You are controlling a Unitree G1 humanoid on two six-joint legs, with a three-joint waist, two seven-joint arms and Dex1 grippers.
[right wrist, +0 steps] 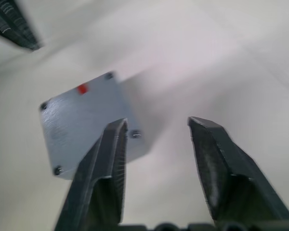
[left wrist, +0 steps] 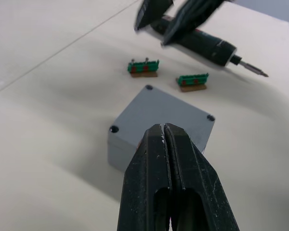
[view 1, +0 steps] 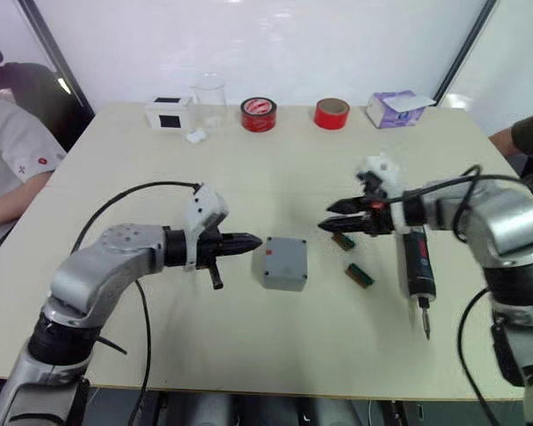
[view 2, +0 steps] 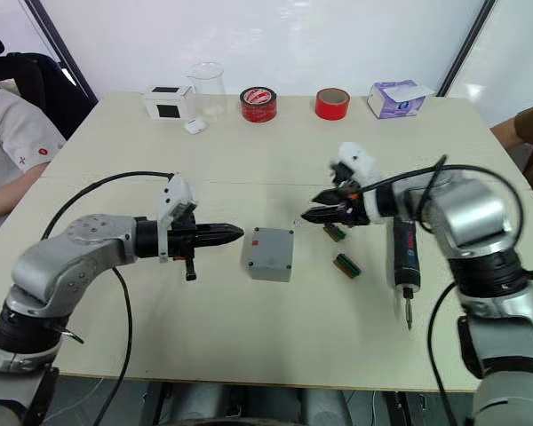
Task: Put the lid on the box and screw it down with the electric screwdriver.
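One box (view 1: 282, 264) with its lid (right wrist: 84, 122) on, mid-table; one screwdriver (view 1: 417, 266) and two green boards (view 1: 358, 275) nearby. Left gripper (view 1: 251, 241) closed, empty, pointing at the box; right gripper (view 1: 323, 216) open, empty

Both arms reach inward over the table, left hand (view 1: 251, 241) pinched closed, right hand (view 1: 327, 216) spread apart.
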